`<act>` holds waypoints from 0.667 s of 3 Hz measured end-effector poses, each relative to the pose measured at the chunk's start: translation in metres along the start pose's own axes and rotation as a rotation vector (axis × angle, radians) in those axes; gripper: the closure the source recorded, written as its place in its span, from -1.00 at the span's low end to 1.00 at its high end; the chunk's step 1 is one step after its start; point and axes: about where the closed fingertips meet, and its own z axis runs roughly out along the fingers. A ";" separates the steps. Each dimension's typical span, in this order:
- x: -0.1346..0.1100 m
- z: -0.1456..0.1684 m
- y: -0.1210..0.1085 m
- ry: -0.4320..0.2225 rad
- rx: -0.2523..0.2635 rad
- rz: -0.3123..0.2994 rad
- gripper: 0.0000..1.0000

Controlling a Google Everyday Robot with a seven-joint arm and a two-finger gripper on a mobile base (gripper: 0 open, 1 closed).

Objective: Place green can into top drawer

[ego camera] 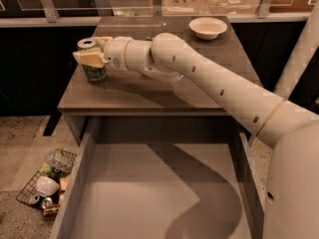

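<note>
On the left side of the brown rectangular tabletop [127, 96]: a small aluminium green can [94, 72], green-and-white patterned label, silver top. It stands upright on the surface, close to the left edge.

The cream two-finger hand [88, 49] is at the can, level with its upper half. One finger lies across the near side of the can, covering the upper part of the label. The other finger sits on the far side, just behind the silver rim. The fingers are closing in on the can from both sides but do not yet pinch it. The can's base is on the tabletop.

The thick white jointed arm [219, 86] reaches in from the near right and runs diagonally across the tabletop toward the far left. Its wrist section is roughly horizontal and hangs above the surface, and its shadow falls on the wood beneath.

At the far right of the tabletop sits a shallow white round bowl [208, 27], upright and well apart from the can.

Below the near edge of the tabletop, the wide, shallow grey top drawer [134, 193] is pulled out toward the camera. It shows a flat smooth bottom and low grey side walls. The arm's shadow crosses its right half.

On the speckled floor at the near left, beside the drawer's left wall, is a dark wire basket [30, 190]. It holds a white cup [46, 185] and other small items that I cannot identify.
</note>
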 end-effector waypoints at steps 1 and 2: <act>0.000 0.002 0.002 -0.001 -0.004 0.000 0.90; -0.001 0.003 0.003 -0.001 -0.007 0.000 1.00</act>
